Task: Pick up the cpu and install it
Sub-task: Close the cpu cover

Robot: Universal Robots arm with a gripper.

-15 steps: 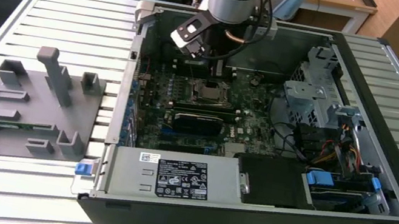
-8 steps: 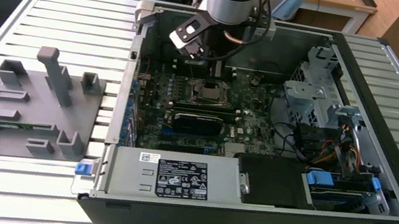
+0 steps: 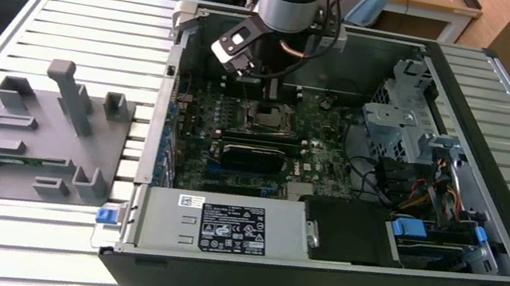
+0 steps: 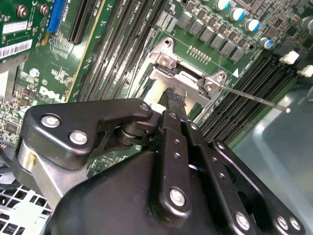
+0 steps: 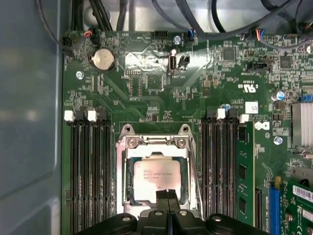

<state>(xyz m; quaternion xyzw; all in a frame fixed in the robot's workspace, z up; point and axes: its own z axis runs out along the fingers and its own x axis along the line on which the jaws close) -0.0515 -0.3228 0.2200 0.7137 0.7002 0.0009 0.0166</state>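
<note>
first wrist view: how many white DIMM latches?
4 white latches: two on the memory slots at one side of the socket holding the cpu, two at the other side. The slots' far ends are cut off, so more may be hidden.

A black label [image 3: 230, 235] with white print and a white barcode sticker [image 3: 192, 201] sit on the power supply [image 3: 167, 228]; neither can be read. In the first wrist view the cpu [image 5: 155, 177] bears faint print, too fine to read. The motherboard [image 5: 161, 98] carries white lettering, a white tag [image 5: 251, 106] and a logo [image 5: 261, 126]. In the second wrist view a green card [image 4: 38, 30] has barcode strips [image 4: 15, 48].
</note>
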